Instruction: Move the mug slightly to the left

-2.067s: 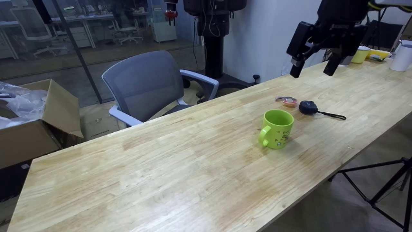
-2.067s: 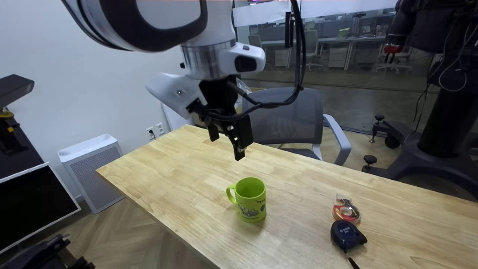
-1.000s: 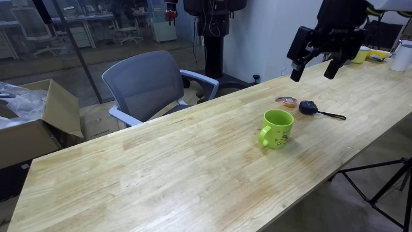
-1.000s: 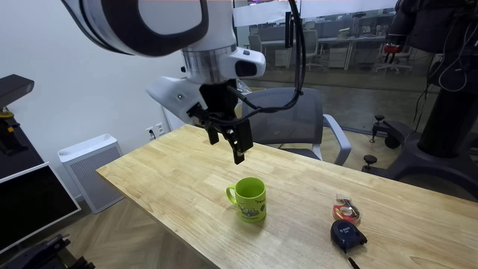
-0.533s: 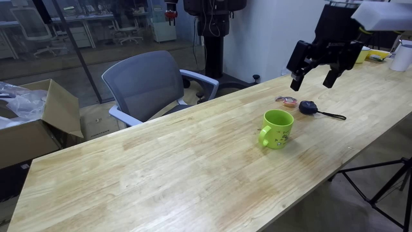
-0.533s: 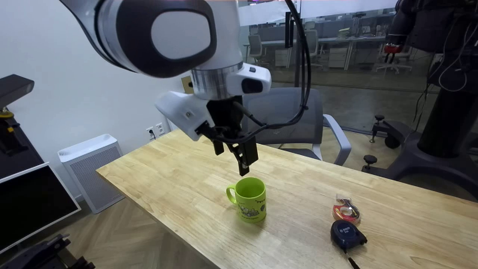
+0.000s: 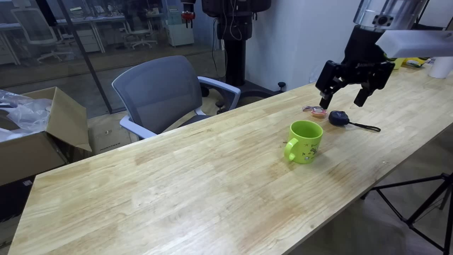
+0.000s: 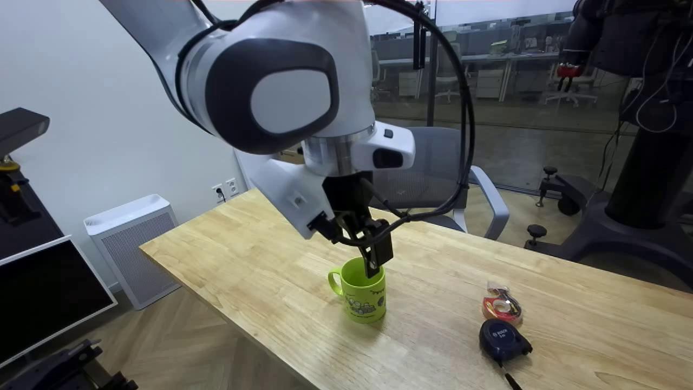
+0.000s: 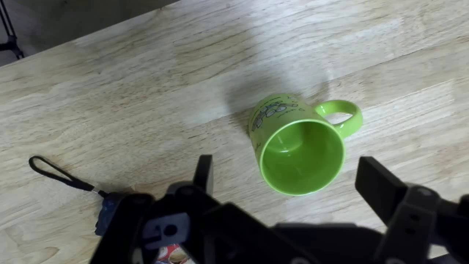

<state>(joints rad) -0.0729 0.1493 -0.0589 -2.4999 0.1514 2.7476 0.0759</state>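
Observation:
The lime-green mug point(image 7: 304, 145) stands upright on the wooden table point(image 7: 170, 198). It shows in both exterior views point(image 8: 361, 306), with its handle point(image 8: 334, 281) to the left there. My gripper point(image 7: 342, 103) is open and empty, above the table near the mug. In an exterior view one of its fingers point(image 8: 372, 265) overlaps the mug's rim; the other finger is mostly hidden. In the wrist view the gripper point(image 9: 285, 161) has its fingers apart, with the mug's mouth point(image 9: 302, 157) between and slightly beyond them. The handle point(image 9: 348, 121) points to the upper right there. No contact shows.
A dark blue tape measure point(image 8: 503, 341) with a black strap and a small packaged tape roll point(image 8: 502, 307) lie beside the mug. A white cup point(image 7: 440, 67) stands at the far end. A grey chair point(image 7: 159, 92) is at the table's side.
My gripper has moved down toward the table and, in one of the exterior views, rightward over the mug's rim. It stays open. The mug has not moved.

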